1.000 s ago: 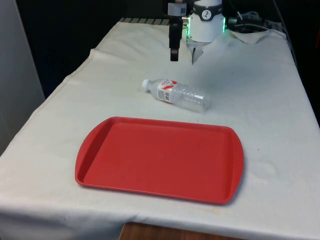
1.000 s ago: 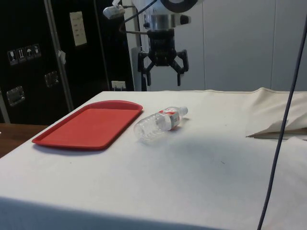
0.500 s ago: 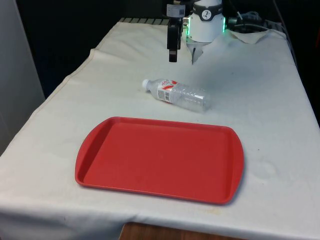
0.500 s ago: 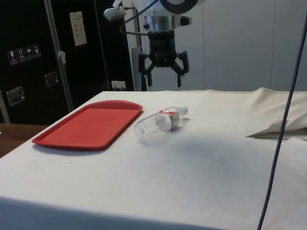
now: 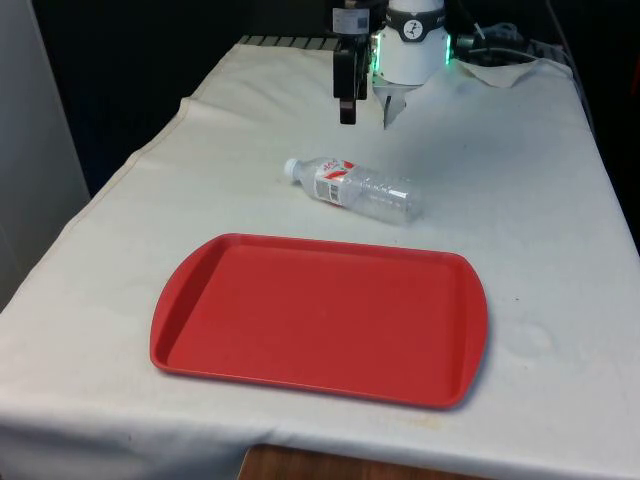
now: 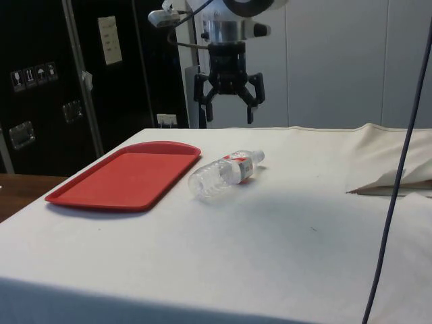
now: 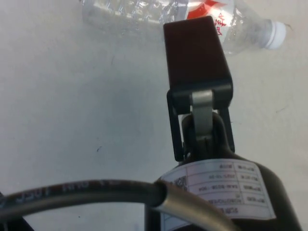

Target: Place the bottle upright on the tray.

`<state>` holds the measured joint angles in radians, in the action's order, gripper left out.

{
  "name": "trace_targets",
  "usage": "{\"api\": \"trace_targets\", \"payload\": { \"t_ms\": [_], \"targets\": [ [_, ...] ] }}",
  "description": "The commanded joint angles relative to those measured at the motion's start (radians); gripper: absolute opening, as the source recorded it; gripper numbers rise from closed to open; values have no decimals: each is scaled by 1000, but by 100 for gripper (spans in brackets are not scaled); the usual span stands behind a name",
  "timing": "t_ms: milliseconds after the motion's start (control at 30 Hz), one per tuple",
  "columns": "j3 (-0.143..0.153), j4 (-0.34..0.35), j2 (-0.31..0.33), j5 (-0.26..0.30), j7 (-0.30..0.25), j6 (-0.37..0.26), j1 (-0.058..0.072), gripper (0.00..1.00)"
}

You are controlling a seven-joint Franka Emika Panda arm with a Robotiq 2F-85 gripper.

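The clear bottle (image 5: 353, 188) lies on its side on the white tabletop (image 5: 520, 230), just beyond the red tray's (image 5: 320, 318) far edge, not touching it. The gripper (image 6: 228, 106) hangs above and behind the bottle, fingers spread apart, holding nothing.

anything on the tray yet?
No. The red tray holds nothing; its whole floor shows bare. The bottle lies on its side on the cloth beyond it, gripper open above.
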<state>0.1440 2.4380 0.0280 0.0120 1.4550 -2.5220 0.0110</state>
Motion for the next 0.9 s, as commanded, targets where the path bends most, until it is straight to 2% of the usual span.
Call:
{"api": "trace_targets", "payload": {
  "t_ms": [0,67,100,133,333,367,467,633,667,700,867],
  "targets": [
    [-2,3,-2,22,3,-15,1,100],
    [-2,2,-2,41,2,-17,1,100],
    [0,0,0,24,0,-3,0,100],
    [-2,2,-2,47,1,-18,1,100],
    [-3,1,1,89,0,-23,1,100],
    [0,0,0,72,0,-9,0,100],
    [-3,0,6,113,-1,-26,1,100],
    [-3,-1,14,142,0,-31,1,100],
    [0,-1,12,126,0,-16,0,100],
    [-3,0,17,147,0,-33,1,100],
    [-3,0,39,183,-2,-48,0,100]
  ]
}}
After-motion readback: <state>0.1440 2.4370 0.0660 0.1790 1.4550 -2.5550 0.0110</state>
